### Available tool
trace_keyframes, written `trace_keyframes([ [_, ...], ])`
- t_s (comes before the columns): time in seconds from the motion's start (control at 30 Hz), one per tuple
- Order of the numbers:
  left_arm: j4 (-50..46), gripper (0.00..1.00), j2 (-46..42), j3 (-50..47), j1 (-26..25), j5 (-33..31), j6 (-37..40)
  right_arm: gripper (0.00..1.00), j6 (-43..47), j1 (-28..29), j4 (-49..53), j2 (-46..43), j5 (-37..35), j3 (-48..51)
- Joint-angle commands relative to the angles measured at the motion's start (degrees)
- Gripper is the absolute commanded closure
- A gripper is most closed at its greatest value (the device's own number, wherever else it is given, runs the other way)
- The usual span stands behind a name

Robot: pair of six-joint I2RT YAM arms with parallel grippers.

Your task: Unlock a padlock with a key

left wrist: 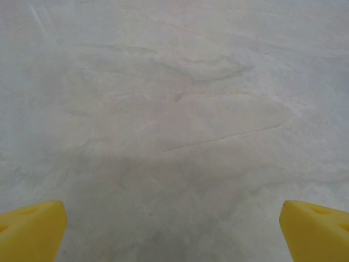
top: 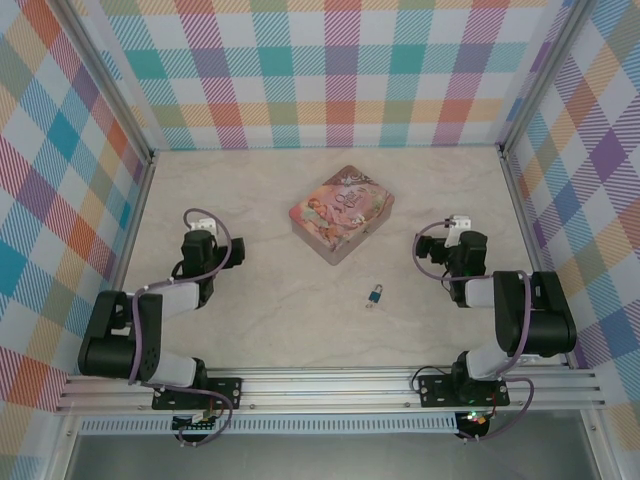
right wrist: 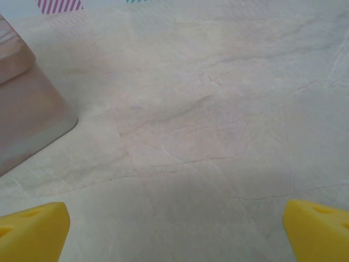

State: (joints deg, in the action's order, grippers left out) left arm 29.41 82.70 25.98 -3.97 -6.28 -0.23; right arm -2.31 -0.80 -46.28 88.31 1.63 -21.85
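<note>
The padlock (top: 377, 293), tiny and blue with a thin silvery shackle, lies on the marble table (top: 260, 300) near the middle, toward the front. A small dark sliver at its near-left end looks like the key (top: 369, 304); it is too small to make out clearly. My left gripper (top: 199, 222) (left wrist: 174, 234) is above the table at the left, well away from the lock, open with only bare table between its yellow fingertips (left wrist: 32, 229). My right gripper (top: 459, 224) (right wrist: 175, 234) sits to the right of the lock and farther back, open and holding nothing.
A pink illustrated tin (top: 341, 213) stands behind the padlock at the table's centre; its corner (right wrist: 22, 109) shows at the left of the right wrist view. Checked walls (top: 340, 70) and metal posts enclose the table on three sides.
</note>
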Motion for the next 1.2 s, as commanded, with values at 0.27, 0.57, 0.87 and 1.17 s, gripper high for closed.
trace_keyframes([
  [0.27, 17.64, 0.00, 7.22, -2.16, 1.05, 4.04, 1.76, 0.00, 0.55, -0.40, -2.11, -0.33, 1.62, -1.26],
  [0.57, 17.67, 0.00, 7.22, -2.07, 1.06, 4.03, 1.79, 0.00, 1.17, -0.17, -1.80, -0.33, 2.04, -1.44],
  [0.87, 17.61, 0.00, 7.22, -2.14, 1.00, 3.80, 1.90, 0.00, 1.40, 0.04, -1.27, -0.25, 1.95, -1.79],
  [1.17, 17.64, 0.00, 7.22, -2.09, 0.94, 3.80, 1.97, 0.00, 1.51, 0.32, -1.18, -0.25, 1.62, -1.80],
])
